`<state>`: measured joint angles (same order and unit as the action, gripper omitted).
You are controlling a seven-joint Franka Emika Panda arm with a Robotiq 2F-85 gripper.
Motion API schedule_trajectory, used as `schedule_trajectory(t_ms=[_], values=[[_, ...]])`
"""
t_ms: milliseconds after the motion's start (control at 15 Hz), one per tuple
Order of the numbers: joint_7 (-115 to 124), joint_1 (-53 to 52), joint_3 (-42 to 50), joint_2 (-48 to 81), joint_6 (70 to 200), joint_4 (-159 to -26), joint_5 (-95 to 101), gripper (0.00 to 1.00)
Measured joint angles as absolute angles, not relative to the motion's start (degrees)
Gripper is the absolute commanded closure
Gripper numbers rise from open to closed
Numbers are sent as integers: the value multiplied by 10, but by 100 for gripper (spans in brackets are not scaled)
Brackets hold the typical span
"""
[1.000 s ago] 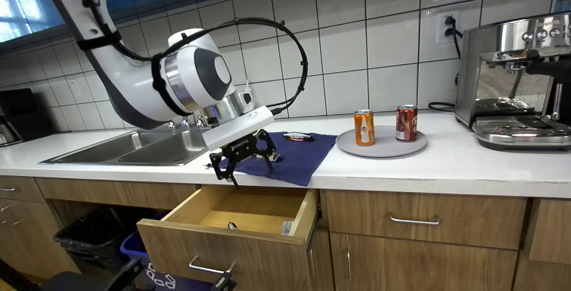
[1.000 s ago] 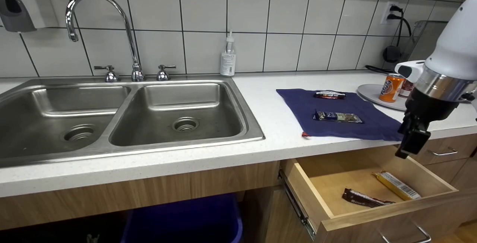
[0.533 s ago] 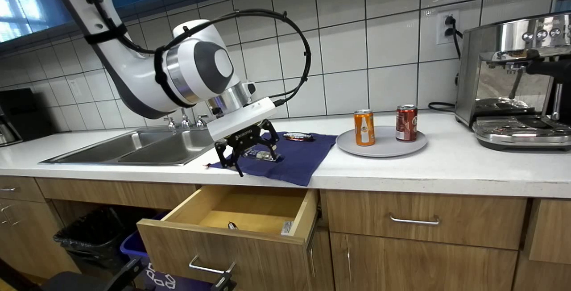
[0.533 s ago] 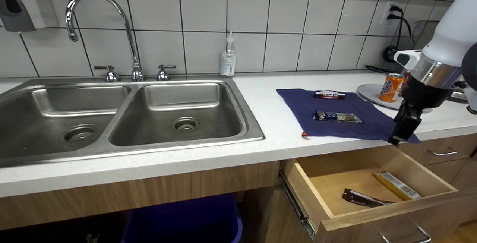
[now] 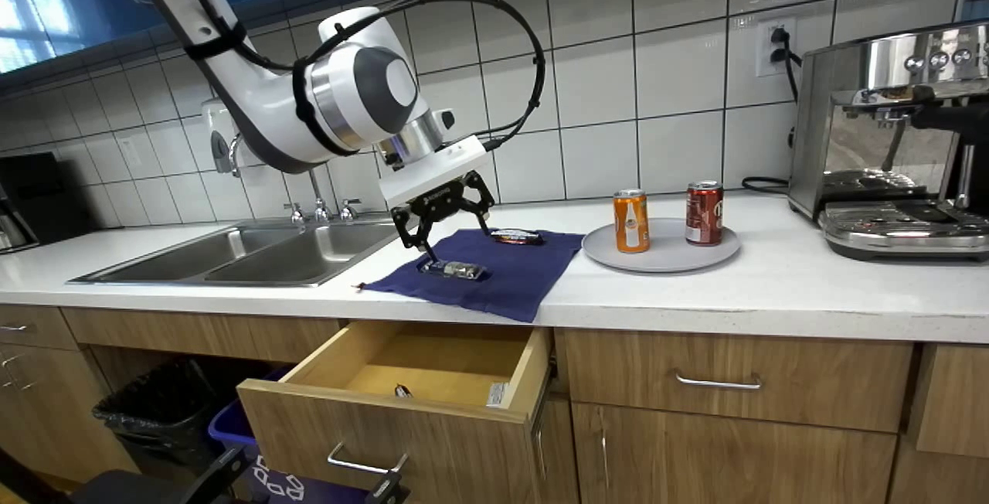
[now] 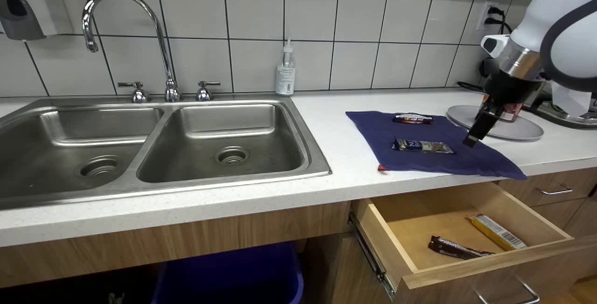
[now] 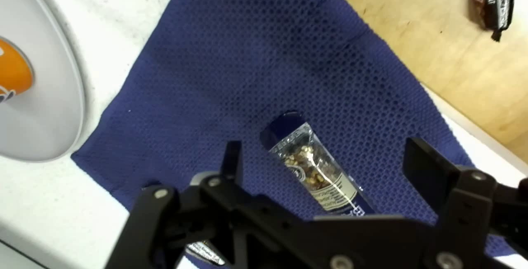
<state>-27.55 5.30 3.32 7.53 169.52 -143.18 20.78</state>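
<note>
My gripper (image 5: 460,245) is open and empty, hovering over a navy cloth (image 6: 466,162) on the white counter. In the wrist view a nut bar (image 7: 317,166) in a clear and navy wrapper shows between the spread fingers (image 7: 234,157), below them and apart. Part of that bar is hidden behind the gripper body. An exterior view has the same bar (image 6: 422,146) lying flat on the cloth, left of my fingertips. Farther back on the cloth is a dark shiny wrapped bar (image 6: 413,118), mostly covered by the gripper in the wrist view.
A pulled-out drawer (image 5: 386,405) under the counter holds a brown bar (image 6: 457,248) and a yellow bar (image 6: 498,232). A grey plate (image 5: 664,263) carries an orange can (image 5: 631,222) and a red can (image 5: 704,214). Nearby stand a steel sink (image 6: 317,155) and an espresso machine (image 5: 888,156).
From above the drawer and the counter's front edge, my gripper has moved back and up over the cloth, staying open. The bars, cans and drawer have not moved.
</note>
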Motion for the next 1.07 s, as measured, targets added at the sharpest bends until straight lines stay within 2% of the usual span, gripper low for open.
schedule_trajectory(t_ms=[333,1067], values=[[-271,51,28,107,1673,-1366,191,0],[-270,50,30,116,1681,-1359,195,0]])
